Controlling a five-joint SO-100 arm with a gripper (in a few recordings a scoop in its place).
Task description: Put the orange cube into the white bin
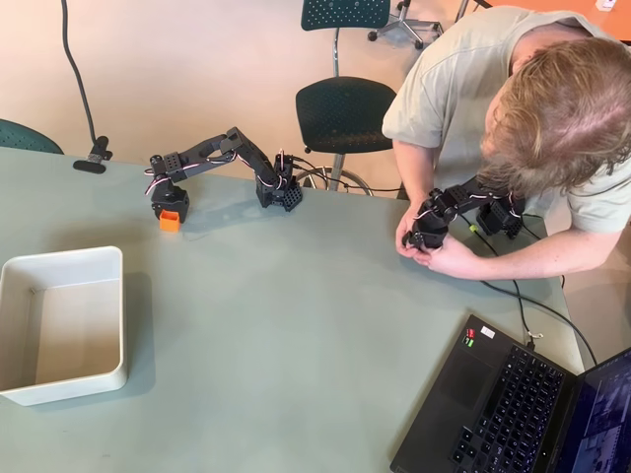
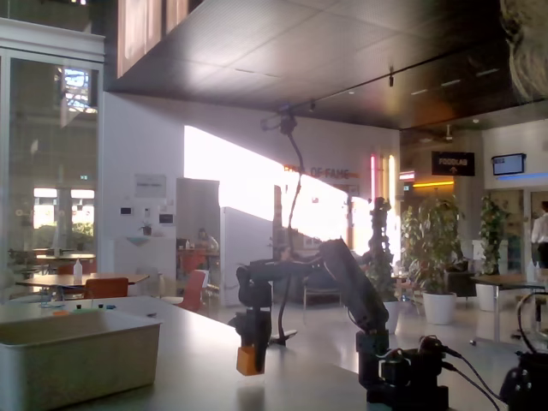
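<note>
- The cube (image 1: 170,221) sits in the upper left of the overhead view, right under the gripper (image 1: 169,205); in the fixed view the cube (image 2: 248,360) shows at lower centre, between the gripper's (image 2: 251,338) fingertips.
- The jaws look closed on the cube. In the fixed view it seems to hang just above the table (image 2: 205,377), so I judge it grasped and slightly lifted, though the backlight makes this uncertain.
- The bin (image 1: 61,325) lies at the left edge of the overhead view, well apart from the cube, and holds nothing; in the fixed view the bin (image 2: 77,355) is at lower left.
- Done, as I judge it: the grasp. Left: carry the cube over to the bin, release it inside.
- Writing: a far wall in the fixed view reads "OF FAME", its start hidden; a dark sign at the right seems to read "FOODLAB", too small to be sure. No brand is readable on the arm, the bin or the laptop (image 1: 513,404).
</note>
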